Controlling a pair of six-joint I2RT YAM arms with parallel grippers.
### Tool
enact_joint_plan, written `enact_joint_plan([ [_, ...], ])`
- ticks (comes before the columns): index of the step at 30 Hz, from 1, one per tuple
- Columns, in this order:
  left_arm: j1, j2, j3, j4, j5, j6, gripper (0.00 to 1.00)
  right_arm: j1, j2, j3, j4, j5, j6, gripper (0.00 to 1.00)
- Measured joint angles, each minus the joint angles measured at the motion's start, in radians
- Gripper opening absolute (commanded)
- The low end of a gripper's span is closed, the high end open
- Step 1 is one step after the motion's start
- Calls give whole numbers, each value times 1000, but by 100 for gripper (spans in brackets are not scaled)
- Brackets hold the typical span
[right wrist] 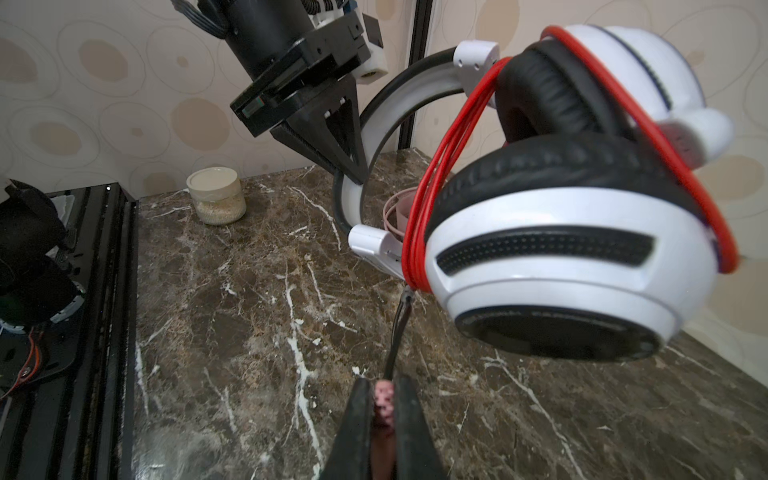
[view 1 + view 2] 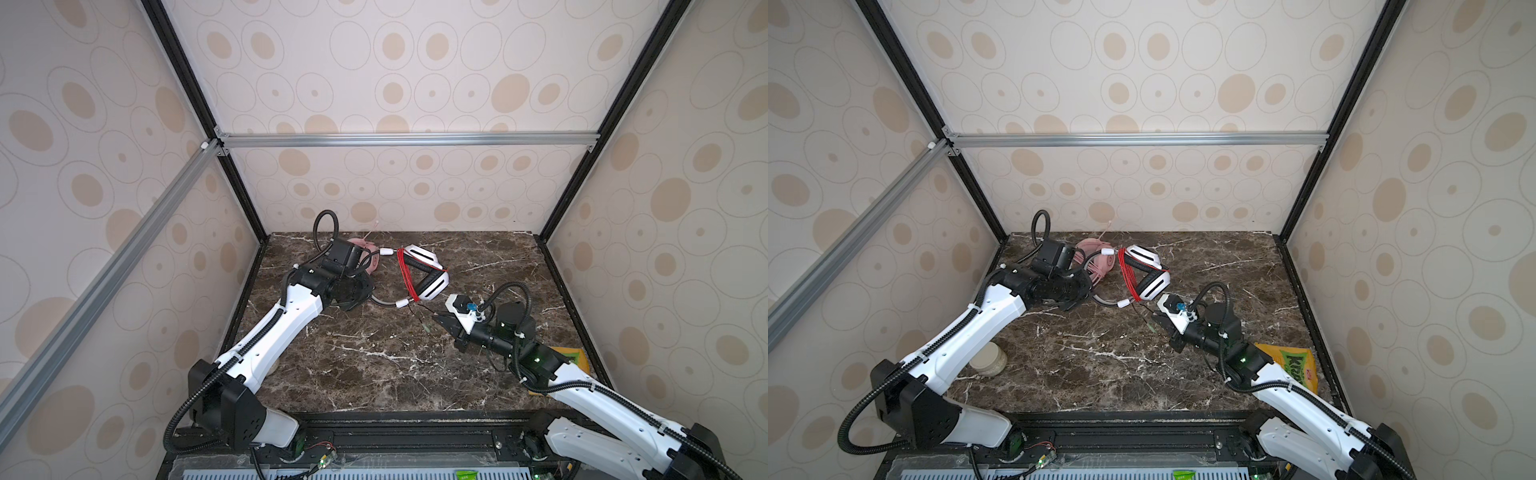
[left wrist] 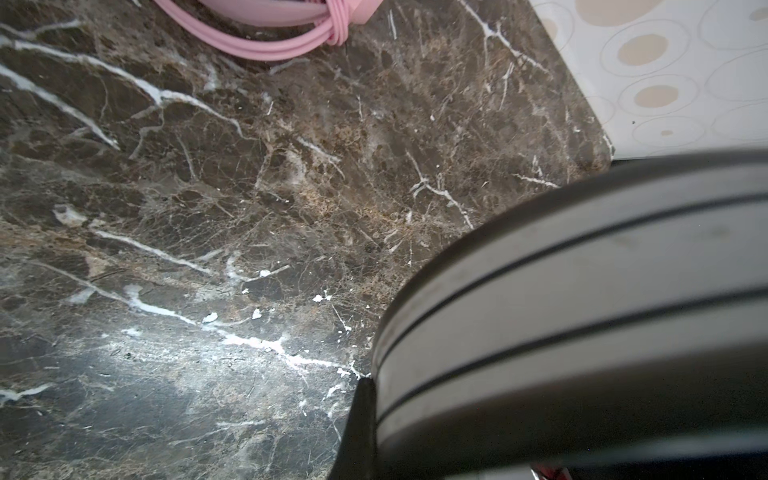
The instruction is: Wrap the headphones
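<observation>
Two nearly done, I reckon: pink headset (image 2: pixel 1100 259) sits wrapped at the back of the tabletop (image 2: pixel 1100 374), white headset (image 1: pixel 561 249) hangs from the left pincer (image 1: pixel 356 174) clamped on its band, red cable (image 1: pixel 419 216) mostly coiled, right pincer (image 1: pixel 384 399) pinching the loose tail

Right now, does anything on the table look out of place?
A yellow snack bag lies partly under the right arm at the table's right edge, and a jar stands by the left arm; neither belongs to wrapping. The red cable sits in uneven loops round the white headset.
</observation>
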State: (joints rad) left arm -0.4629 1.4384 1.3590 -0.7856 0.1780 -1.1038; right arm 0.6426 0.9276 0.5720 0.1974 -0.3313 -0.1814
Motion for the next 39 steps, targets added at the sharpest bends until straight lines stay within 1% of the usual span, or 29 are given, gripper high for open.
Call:
enact_joint_plan([
  [4,-1,23,-47,33,-1,-11,0,6,20,-9,-44,25,51,9],
  [9,-8,93,-81,99,-6,-23,0,7,84,13,-130,89,102,9],
  [14,-14,211,-108,181,-4,-26,0,8,171,61,-195,180,142,7],
  [17,-19,283,-108,230,2,-26,0,9,243,117,-254,252,159,0],
  [20,-22,344,-102,268,0,-26,0,9,330,190,-313,314,163,0],
  [25,-23,460,-20,277,-7,-17,0,9,431,257,-376,368,166,4],
  [28,-29,531,42,272,-8,-3,0,9,464,276,-401,393,170,6],
  [31,-39,587,97,262,-11,14,0,9,484,287,-413,408,171,8],
  [34,-44,621,138,238,-12,30,0,9,494,290,-419,420,171,12],
  [37,-45,657,193,193,-8,52,0,9,497,290,-422,428,174,15],
  [39,-44,682,241,152,-3,73,0,9,498,295,-426,437,175,16],
])
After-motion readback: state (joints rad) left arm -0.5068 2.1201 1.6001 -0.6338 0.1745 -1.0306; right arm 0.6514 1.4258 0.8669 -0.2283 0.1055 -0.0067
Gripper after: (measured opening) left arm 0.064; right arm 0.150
